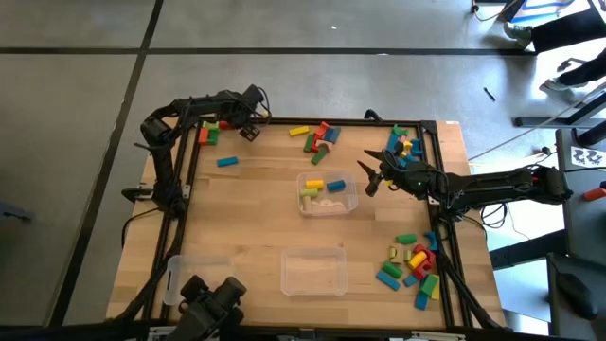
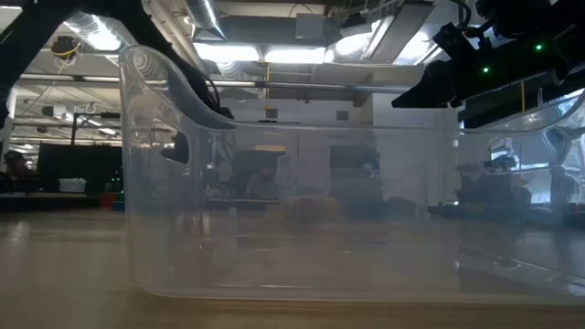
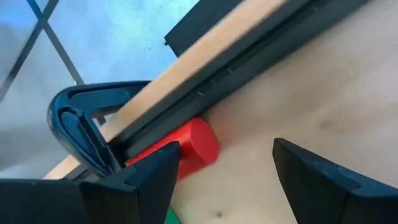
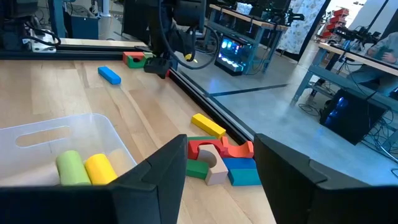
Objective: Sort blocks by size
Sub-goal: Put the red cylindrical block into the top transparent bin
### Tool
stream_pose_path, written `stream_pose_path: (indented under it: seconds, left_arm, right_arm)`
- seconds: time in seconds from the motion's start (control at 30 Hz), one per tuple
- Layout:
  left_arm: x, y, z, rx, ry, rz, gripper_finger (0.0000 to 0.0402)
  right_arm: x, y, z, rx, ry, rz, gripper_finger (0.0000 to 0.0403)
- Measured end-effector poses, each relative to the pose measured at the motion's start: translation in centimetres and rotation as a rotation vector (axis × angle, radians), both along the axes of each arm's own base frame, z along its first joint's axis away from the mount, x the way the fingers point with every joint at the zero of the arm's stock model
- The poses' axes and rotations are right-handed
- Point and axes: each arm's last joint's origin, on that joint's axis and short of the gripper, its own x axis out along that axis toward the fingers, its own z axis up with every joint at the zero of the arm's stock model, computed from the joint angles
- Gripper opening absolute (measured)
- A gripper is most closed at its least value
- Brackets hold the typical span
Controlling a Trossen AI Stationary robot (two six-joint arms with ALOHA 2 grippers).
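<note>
Desk (image 1: 256,213) is carrying three clear trays: one tray (image 1: 328,193) sitting just beside the right fingers and holding a few blocks (a green and a yellow cylinder showing in the right wrist view, more I cannot count), two others (image 1: 313,270) lying well away from both sets of fingers toward the near edge and looking unfilled. Two arms are working. Left fingers (image 3: 221,180) are standing spread wide and holding nothing, hovering at the far left corner with a red cylinder (image 3: 189,147) lying just ahead of one fingertip, pressed against the desk's black rail. Right fingers (image 4: 219,171) are parted with nothing between them, hanging between the filled tray and a cluster (image 4: 217,158) of red, green, blue, tan and yellow pieces just ahead. Blocks are sitting in roughly four heaps plus one lone blue block (image 4: 109,75) well off from both; exact total too small to count. Risk, as I judge it: the red cylinder being round and jammed at the rail, the left fingers closing could be rolling it aside or striking the rail; right fingers dropping into the tight cluster could be pinching two pieces at once or scattering them.
</note>
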Motion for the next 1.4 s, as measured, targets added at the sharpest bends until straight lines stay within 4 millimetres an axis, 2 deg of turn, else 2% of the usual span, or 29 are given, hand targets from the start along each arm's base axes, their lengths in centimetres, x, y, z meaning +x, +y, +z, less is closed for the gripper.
stream_pose_path:
  seconds: [0.6, 0.97, 1.2, 1.4]
  left_arm:
    - [-0.1, -0.6, -0.3, -0.057, 0.032, -0.005, 0.0253]
    - [1.0, -2.4, -0.3, -0.155, 0.137, -0.220, 0.0253]
    - [0.7, -3.4, -0.2, -0.245, 0.277, -0.329, 0.0253]
    - [0.3, -3.2, -0.2, -0.246, 0.342, -0.369, 0.0253]
  right_arm:
    - [0.0, 0.0, 0.0, 0.000, 0.000, 0.000, 0.0186]
    - [0.0, 0.0, 0.0, 0.000, 0.000, 0.000, 0.0186]
    - [0.0, 0.0, 0.0, 0.000, 0.000, 0.000, 0.0186]
    - [0.0, 0.0, 0.0, 0.000, 0.000, 0.000, 0.0186]
